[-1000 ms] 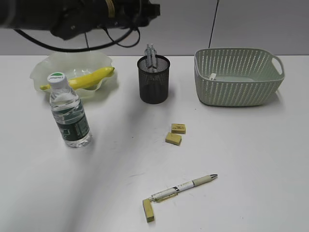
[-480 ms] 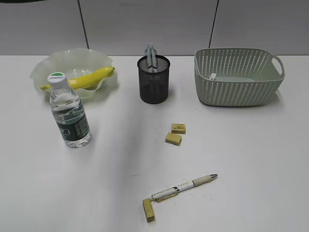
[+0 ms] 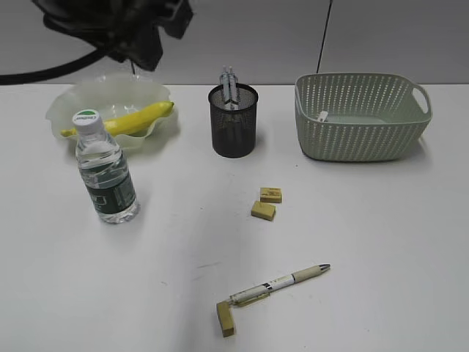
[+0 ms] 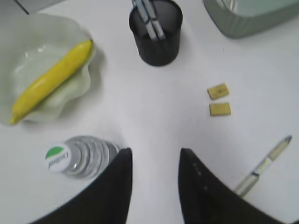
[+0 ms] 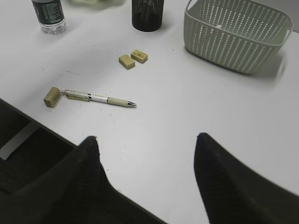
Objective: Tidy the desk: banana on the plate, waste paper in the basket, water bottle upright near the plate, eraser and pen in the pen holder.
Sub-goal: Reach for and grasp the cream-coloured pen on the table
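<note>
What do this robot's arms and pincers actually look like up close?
Both are black. The left pincer ends in two broad, curved, matte fingers that taper to rounded tips; the right pincer looks the same. In the exterior view, the left arm is a bulky dark body with a black cable looping off it. No markings are readable.

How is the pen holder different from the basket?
The pen holder is black, but the basket is pale green. The pen holder is a narrow round cup, while the basket is wide, with a handle hole at its end. Pens stick up out of the pen holder; the basket holds only a small white scrap. Both stand upright on the table and have walls full of holes.
</note>
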{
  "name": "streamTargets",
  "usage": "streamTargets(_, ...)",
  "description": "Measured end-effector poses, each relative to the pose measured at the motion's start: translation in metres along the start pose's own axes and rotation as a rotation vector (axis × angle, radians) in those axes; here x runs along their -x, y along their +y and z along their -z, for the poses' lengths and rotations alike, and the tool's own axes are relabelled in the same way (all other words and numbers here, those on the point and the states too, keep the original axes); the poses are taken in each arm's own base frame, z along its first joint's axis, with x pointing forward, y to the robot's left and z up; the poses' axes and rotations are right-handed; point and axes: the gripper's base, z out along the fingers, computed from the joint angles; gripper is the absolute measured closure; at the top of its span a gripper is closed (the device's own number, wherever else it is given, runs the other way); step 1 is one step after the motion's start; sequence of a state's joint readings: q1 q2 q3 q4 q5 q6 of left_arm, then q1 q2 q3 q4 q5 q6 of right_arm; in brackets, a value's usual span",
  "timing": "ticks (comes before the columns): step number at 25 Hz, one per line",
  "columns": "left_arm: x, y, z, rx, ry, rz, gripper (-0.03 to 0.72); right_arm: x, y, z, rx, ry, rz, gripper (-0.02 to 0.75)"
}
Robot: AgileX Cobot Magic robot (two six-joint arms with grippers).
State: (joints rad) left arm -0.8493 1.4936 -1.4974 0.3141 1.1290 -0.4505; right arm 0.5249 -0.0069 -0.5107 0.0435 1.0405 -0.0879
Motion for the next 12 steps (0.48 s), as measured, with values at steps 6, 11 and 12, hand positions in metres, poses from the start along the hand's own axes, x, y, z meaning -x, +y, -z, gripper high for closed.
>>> streamTargets(6,-0.014,0.014,0.047,-0.031,-0.029,-0.039,0.437,0.0,0.0,0.0,0.0,0.0,0.0,0.234)
streamTargets(11,-0.036,0.033,0.085,-0.054,-0.109,-0.056,0.437,0.0,0.0,0.0,-0.001,0.0,0.0,0.234)
streamTargets(12,-0.045,0.038,0.091,-0.056,-0.119,-0.059,0.437,0.0,0.0,0.0,-0.001,0.0,0.0,0.234)
